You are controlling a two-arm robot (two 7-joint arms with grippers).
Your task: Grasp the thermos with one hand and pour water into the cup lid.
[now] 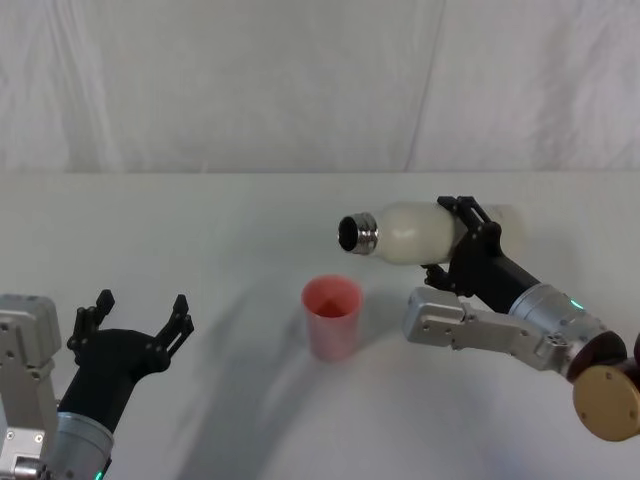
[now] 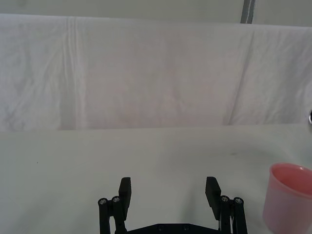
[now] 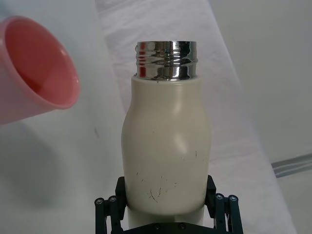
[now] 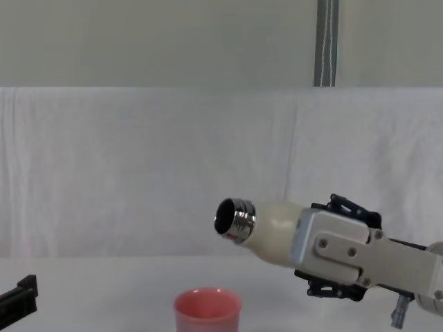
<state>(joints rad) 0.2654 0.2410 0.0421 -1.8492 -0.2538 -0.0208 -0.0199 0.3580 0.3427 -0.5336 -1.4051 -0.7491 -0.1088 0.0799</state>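
One end effector does the work: my right end effector (image 1: 470, 238) is clamped around the thermos (image 1: 420, 232), tipped near-horizontal, steel neck above the cup (image 1: 332, 316) and just to its right. Cup upright on the bench (image 1: 200, 230). Left end effector (image 1: 130, 322), left of the cup, spread wide, empty.

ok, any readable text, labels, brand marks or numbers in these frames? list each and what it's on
None readable.
thermos: plain cream body, steel neck, only scuff marks, no print.
cup lid: plain pink, no marking.
right gripper, shut on the thermos, and left gripper, open: no lettering visible.
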